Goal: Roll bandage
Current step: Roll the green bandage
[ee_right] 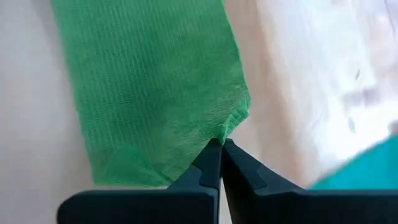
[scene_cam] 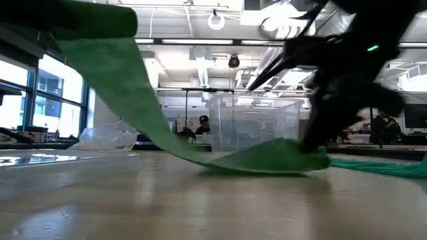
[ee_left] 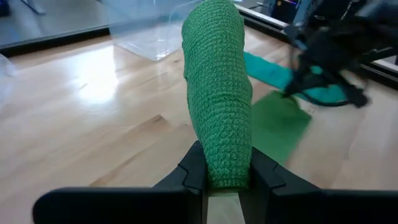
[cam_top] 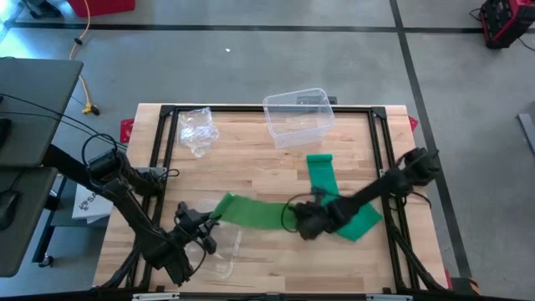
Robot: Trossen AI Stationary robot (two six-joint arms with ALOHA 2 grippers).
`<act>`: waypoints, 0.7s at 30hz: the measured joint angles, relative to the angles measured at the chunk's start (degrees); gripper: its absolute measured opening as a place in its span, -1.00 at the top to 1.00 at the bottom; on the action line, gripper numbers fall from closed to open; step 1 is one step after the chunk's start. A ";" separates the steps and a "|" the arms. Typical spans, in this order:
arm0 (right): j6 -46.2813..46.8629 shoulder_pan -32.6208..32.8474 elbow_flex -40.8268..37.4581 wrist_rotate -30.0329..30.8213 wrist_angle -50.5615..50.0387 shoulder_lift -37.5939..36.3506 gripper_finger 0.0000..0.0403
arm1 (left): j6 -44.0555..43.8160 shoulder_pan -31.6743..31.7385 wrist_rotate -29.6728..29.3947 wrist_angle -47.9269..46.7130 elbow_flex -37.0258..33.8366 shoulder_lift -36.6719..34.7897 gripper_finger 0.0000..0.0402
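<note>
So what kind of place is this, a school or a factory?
Probably a robot lab or workshop. A wooden table stands on a bare concrete floor, the low view shows ceiling lights and pipes, and a person sits at a desk behind.

Both arms were dark, near-black, built of slim jointed segments with bulkier housings at the joints. Thin black cables looped loosely beside the left arm (cam_top: 125,188) and curled near the wrist of the right arm (cam_top: 376,188). Each gripper's fingers (ee_left: 194,171) were matte black, angular, tapering wedges. A small green light glowed on one arm.
</note>
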 joint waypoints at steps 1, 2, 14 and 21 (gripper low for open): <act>-3.85 -1.98 0.00 -0.94 0.61 0.00 1.00 | 0.74 0.32 0.06 1.18 0.00 0.00 0.77; -7.58 -3.94 0.00 -1.87 1.51 0.00 1.00 | 1.36 0.60 0.09 2.22 0.00 0.00 0.77; -2.60 -19.15 9.27 0.31 -21.21 -0.07 0.30 | 2.88 2.12 0.11 5.70 0.00 0.00 0.77; -3.07 -13.09 14.47 2.48 -23.22 -1.28 0.07 | 4.88 2.08 -1.94 9.57 0.00 0.03 0.77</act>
